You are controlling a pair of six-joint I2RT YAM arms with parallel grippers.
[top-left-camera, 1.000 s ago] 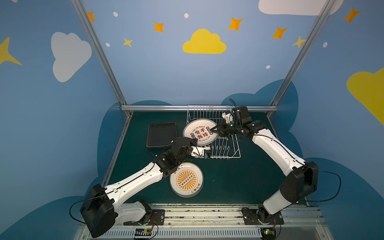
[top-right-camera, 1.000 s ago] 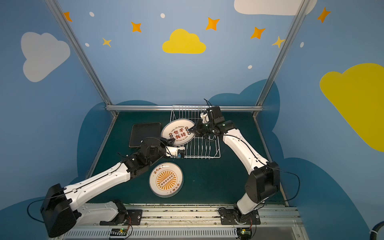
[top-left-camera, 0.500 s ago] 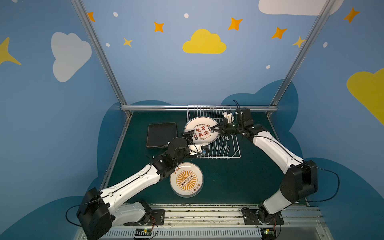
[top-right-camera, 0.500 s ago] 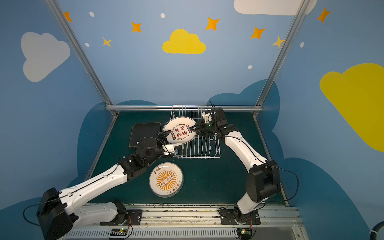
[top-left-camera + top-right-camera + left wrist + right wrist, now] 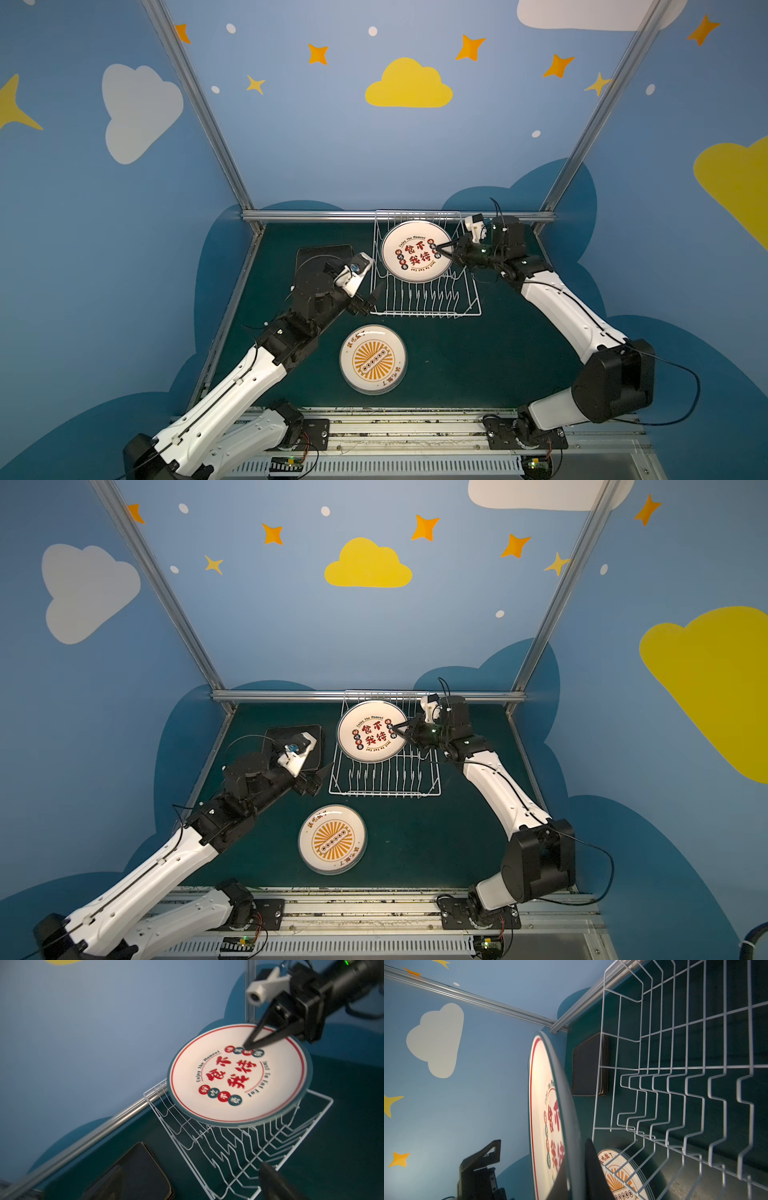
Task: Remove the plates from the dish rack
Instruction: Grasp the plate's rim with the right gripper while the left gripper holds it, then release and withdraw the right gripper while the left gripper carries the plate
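Note:
A round white plate with red-black characters [image 5: 417, 257] [image 5: 371, 737] [image 5: 236, 1076] hangs tilted above the back of the white wire dish rack [image 5: 424, 301] [image 5: 384, 781] [image 5: 228, 1147] [image 5: 675, 1084]. My right gripper [image 5: 441, 248] [image 5: 397, 728] [image 5: 248, 1045] [image 5: 575, 1172] is shut on that plate's right rim. My left gripper [image 5: 371, 300] [image 5: 320, 780] stands open and holds nothing, just off the rack's front left corner. The rack's tines hold no other plate. A stack of round plates topped by an orange sunburst [image 5: 372, 359] [image 5: 332, 839] [image 5: 623, 1178] lies in front of the rack.
A stack of black square plates [image 5: 278, 735] [image 5: 133, 1174] [image 5: 586, 1068] lies face up left of the rack, partly under my left arm. A metal rail [image 5: 399, 216] and the blue walls close the back and sides.
My left gripper let go of the character plate's lower edge, opened wide and drew back to the left. The right gripper kept the plate and carried it slightly back and right.

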